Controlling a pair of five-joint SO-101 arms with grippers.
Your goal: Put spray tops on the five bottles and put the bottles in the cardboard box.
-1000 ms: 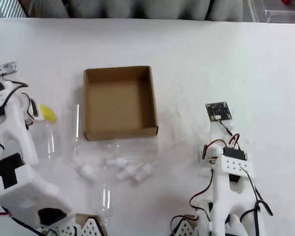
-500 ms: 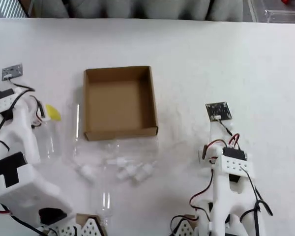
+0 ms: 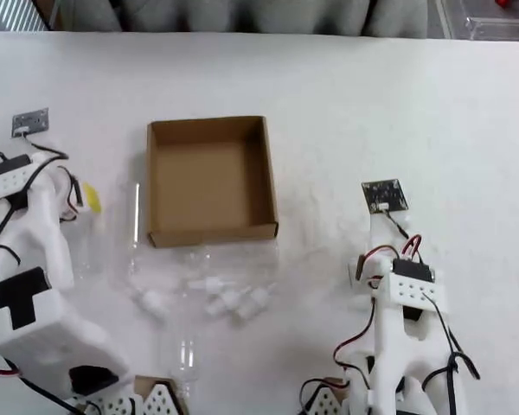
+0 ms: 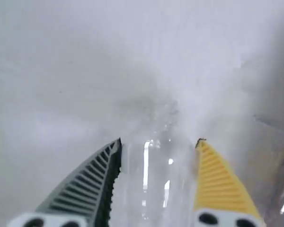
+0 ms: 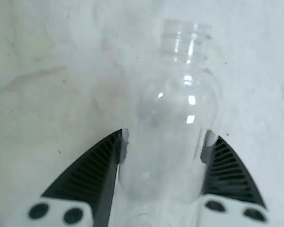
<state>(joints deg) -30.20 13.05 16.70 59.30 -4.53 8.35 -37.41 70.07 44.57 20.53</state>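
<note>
Bottle necks versus loose tops is what matters here. Nearest, the right end effector (image 5: 164, 136) is closed on a clear bottle (image 5: 173, 118). Its black fingers (image 5: 104, 165) press both sides of the body. The bottle's long axis runs in line with the fingers, and the open threaded neck points straight away from the wrist with no top on it. From above, the right arm (image 3: 402, 303) sits well off the right side of the cardboard box (image 3: 209, 232), nearer the arm bases than the box is. Spray tops (image 3: 221, 298) lie loose in a small cluster just off the box's near wall, between the two arms. Faint glints of other clear bottles show around them, too washed out to count. Farther on, the left arm (image 3: 26, 233) stands off the box's left side, level with the box. The left end effector (image 4: 158, 142) looks closed on a second bottle (image 4: 156, 184), with a grey finger on one side and a yellow finger on the other, the bottle again running along the fingers. Its neck end is too blurred to tell. The box is open and shows bare cardboard inside, set mid-table (image 3: 372, 95). My read: capping comes first, and the tops are about as close to one arm as the other. With both end effectors full, one bottle probably has to be set down before a top can be picked up.
</note>
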